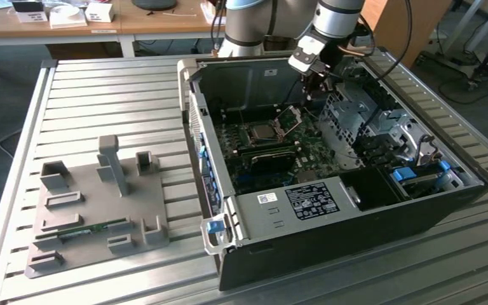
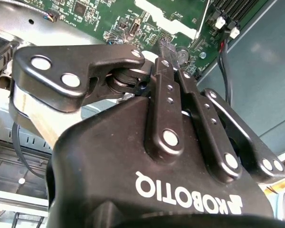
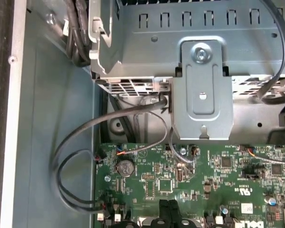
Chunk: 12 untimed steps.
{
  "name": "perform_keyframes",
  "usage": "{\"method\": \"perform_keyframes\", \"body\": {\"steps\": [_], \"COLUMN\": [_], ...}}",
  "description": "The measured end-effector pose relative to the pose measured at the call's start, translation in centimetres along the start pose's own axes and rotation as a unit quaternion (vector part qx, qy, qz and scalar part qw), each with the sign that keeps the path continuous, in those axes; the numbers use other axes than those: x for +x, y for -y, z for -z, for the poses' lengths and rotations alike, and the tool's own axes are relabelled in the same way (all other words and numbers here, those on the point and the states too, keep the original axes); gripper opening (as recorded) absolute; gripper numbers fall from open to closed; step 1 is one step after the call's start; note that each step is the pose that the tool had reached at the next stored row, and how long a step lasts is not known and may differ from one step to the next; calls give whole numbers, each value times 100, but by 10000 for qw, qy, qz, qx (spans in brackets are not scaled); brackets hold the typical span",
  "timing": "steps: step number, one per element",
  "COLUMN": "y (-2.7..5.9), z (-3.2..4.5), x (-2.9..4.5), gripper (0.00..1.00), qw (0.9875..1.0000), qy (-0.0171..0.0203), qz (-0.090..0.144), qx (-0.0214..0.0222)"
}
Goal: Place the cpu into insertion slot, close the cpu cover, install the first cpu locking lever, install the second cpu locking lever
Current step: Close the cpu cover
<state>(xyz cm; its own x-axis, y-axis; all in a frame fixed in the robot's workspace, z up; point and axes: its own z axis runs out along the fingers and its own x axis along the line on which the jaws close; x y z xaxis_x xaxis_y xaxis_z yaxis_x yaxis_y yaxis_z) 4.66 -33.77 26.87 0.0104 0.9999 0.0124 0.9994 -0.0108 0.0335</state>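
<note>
Steel-slat worktop [image 1: 100, 95] carries open grey case [image 1: 447, 210]. Insertion slot [image 1: 248, 127] sits mid-board; cpu [image 1: 265, 132] looks seated in it. Cpu cover [image 1: 291, 117] stands tilted up just beside. Tool [image 1: 314, 90] hovers nr cover, fingers pressed together, apparently empty. Judgement: cover step; press evenly, slow, w/o nudging chip.
</note>
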Motion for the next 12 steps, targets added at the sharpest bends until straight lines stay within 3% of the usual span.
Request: {"method": "perform_keyframes", "body": {"steps": [12], "y": [0], "z": [-69], "x": [-1], "gripper": [11], "qw": [10000], "qy": [0], "qz": [0], "qx": [0]}}
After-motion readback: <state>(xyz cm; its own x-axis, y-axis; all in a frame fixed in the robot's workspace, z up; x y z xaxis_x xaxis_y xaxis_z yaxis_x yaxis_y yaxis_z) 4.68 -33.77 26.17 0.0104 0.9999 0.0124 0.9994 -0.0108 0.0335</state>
